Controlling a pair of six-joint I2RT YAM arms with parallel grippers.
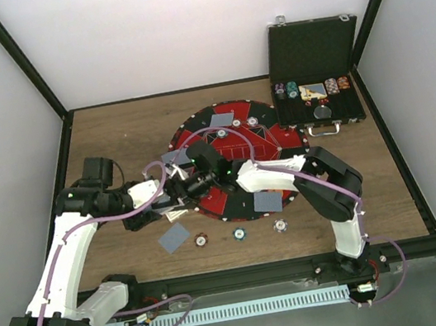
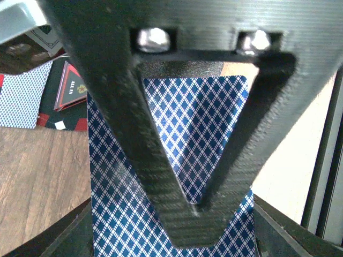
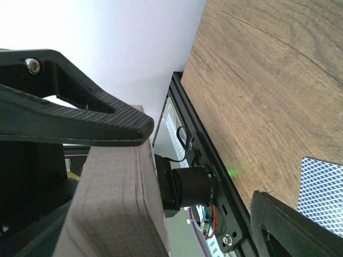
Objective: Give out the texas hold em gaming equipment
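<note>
My left gripper (image 1: 154,206) is shut on a deck of blue-diamond-backed playing cards (image 2: 123,214) at the left edge of the mat. In the left wrist view one finger (image 2: 198,225) of my right gripper lies across the top card and the left gripper's two fingers hold the deck by its opposite sides. My right gripper (image 1: 192,180) meets it from the right with jaws wide apart. In the right wrist view (image 3: 203,166) a finger (image 3: 107,126) of my left gripper rests on the deck's grey edge (image 3: 112,209). Single cards lie on the mat (image 1: 221,119) (image 1: 268,201) (image 1: 175,157) and one off it (image 1: 173,237). Three chips (image 1: 238,232) sit in a row near the front.
The round red-and-black mat (image 1: 281,140) fills the table's middle. The open black case (image 1: 319,104) with chips stands at the back right. An "ALL IN" marker (image 2: 72,85) lies on the mat near the deck. Black frame rails edge the table.
</note>
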